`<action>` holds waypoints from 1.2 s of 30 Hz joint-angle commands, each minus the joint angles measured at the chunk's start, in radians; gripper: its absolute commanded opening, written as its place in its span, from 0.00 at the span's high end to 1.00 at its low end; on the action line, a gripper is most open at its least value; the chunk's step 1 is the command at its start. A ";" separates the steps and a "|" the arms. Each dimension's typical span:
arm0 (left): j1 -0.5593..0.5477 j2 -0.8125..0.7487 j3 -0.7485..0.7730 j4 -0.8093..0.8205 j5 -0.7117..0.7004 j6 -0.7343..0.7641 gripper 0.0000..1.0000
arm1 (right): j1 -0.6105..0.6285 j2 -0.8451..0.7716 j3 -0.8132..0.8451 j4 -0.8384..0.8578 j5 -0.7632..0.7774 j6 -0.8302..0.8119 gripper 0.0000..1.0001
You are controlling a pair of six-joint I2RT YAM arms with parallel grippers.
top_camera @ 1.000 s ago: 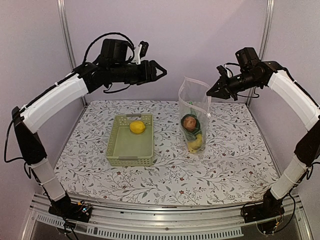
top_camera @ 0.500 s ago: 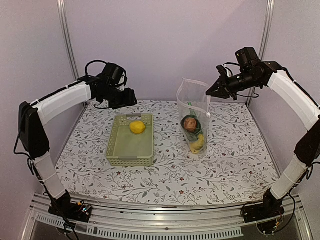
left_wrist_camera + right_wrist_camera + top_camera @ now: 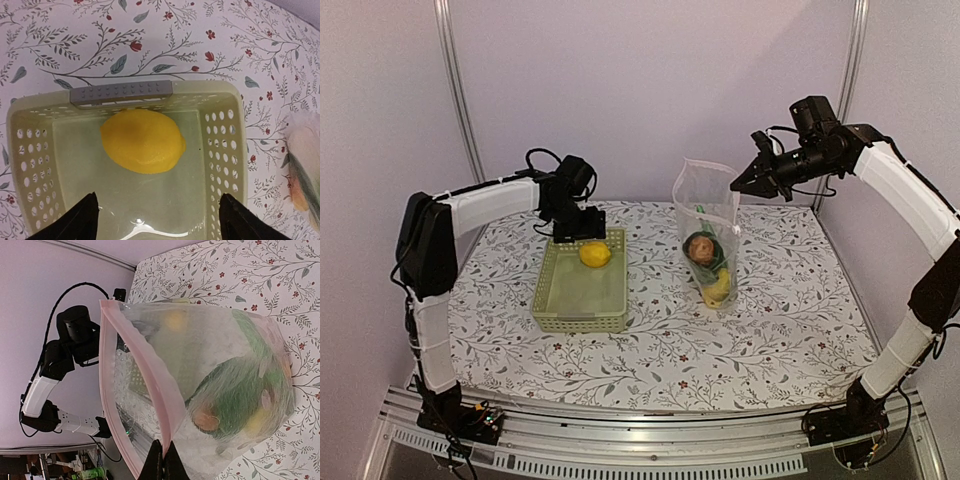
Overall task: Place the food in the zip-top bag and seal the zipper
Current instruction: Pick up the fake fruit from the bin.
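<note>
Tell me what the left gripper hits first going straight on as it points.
Most likely the yellow lemon lying in the basket, right ahead of the open left gripper; depth is hard to judge.

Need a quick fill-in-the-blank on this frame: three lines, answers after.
The only food in the basket is a ____.
The left pincer hovers above it, jaws ____.
The right pincer is shut on the bag's pink ____ strip.
Missing: lemon; open; zipper.
</note>
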 commanded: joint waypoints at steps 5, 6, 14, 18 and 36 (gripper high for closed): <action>0.010 0.106 0.055 -0.039 -0.013 0.007 0.00 | 0.004 -0.001 -0.016 0.010 -0.012 -0.002 1.00; 0.010 0.114 0.056 -0.040 -0.018 0.003 0.00 | 0.003 -0.001 -0.016 0.009 -0.012 -0.002 1.00; 0.013 0.197 0.087 -0.008 -0.008 0.039 0.00 | 0.004 0.000 -0.025 0.007 -0.019 -0.004 1.00; 0.032 0.240 0.123 -0.004 -0.005 0.052 0.00 | 0.004 0.008 -0.014 -0.001 -0.025 0.001 1.00; 0.047 0.358 0.183 0.037 0.039 0.104 0.04 | 0.004 0.032 0.025 -0.071 -0.002 -0.012 1.00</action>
